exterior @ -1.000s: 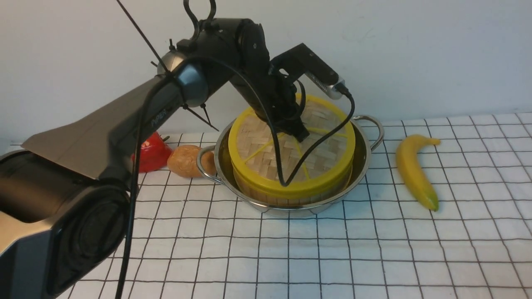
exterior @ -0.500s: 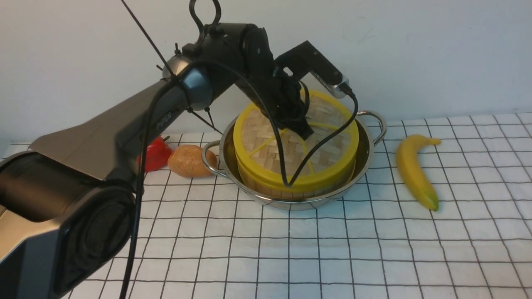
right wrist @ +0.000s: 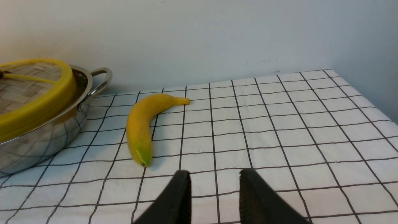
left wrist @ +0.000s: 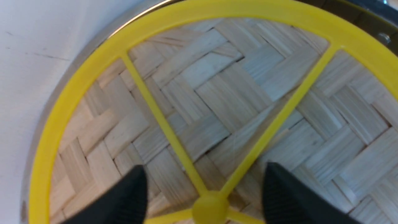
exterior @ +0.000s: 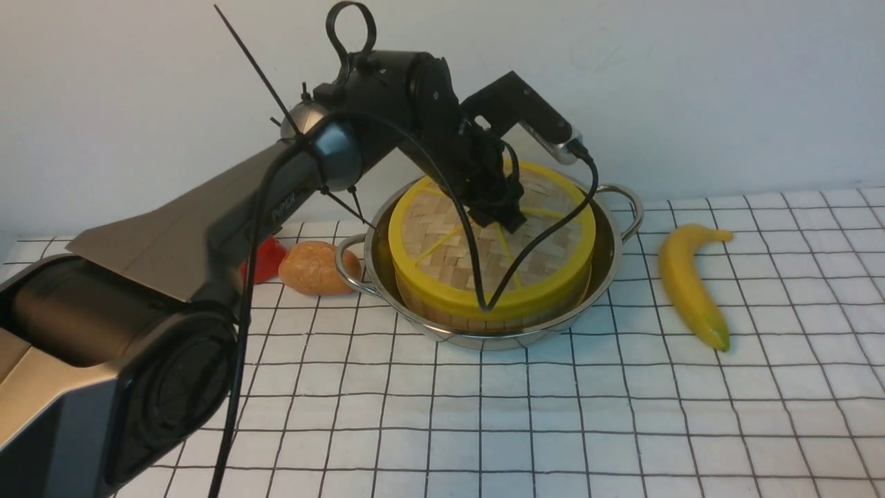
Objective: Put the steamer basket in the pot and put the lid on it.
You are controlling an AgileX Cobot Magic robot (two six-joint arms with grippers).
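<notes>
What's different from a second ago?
The pot shifted slightly forward and right, carrying the steamer basket and lid; the lid's far edge then dipped a little. The left hand moved right too and now stands open around the knob, apparently having let go. The banana and potato stayed put.
</notes>
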